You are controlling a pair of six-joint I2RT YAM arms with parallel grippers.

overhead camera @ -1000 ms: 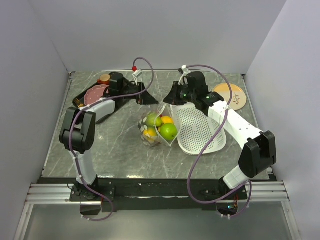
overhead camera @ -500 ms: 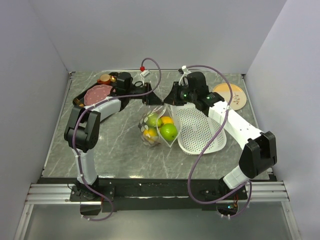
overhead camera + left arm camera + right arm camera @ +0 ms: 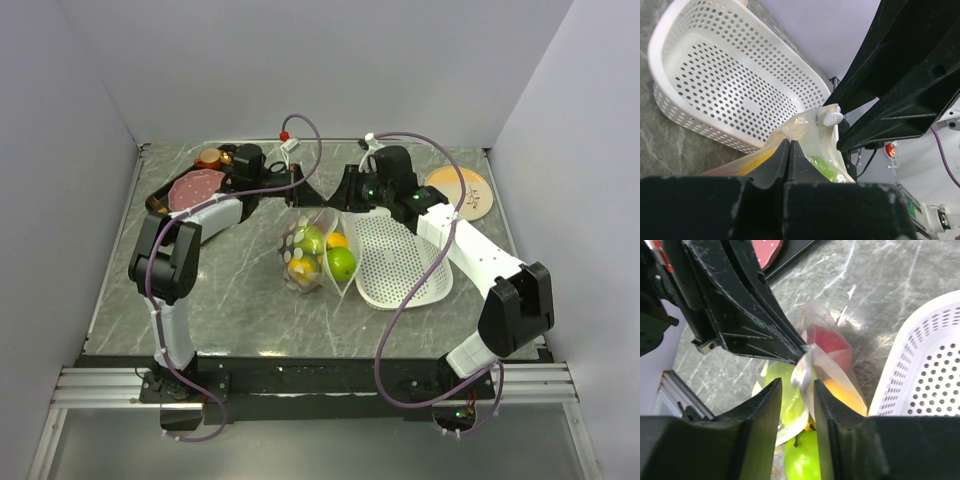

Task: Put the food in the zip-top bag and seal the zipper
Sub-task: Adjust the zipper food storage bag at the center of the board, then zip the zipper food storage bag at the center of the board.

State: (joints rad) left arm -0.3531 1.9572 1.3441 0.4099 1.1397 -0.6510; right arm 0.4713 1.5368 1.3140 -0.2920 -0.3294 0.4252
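Top external: the zip-top bag (image 3: pixel 300 265), clear, dotted and bulging with green apples (image 3: pixel 340 263) and citrus (image 3: pixel 337 240), sits mid-table just left of the basket (image 3: pixel 405 270). Its length runs near to far, mouth far. The left gripper (image 3: pixel 306 197) pinches the mouth edge shut. The zipper (image 3: pixel 802 372) lies between the right gripper (image 3: pixel 345 197) fingers; whether they clamp it is unclear.

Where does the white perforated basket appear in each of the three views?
Top external: basket right of centre.
Left wrist: upper left.
Right wrist: right edge, cropped.
Shared landmark: the fruit-filled zip-top bag beside it.
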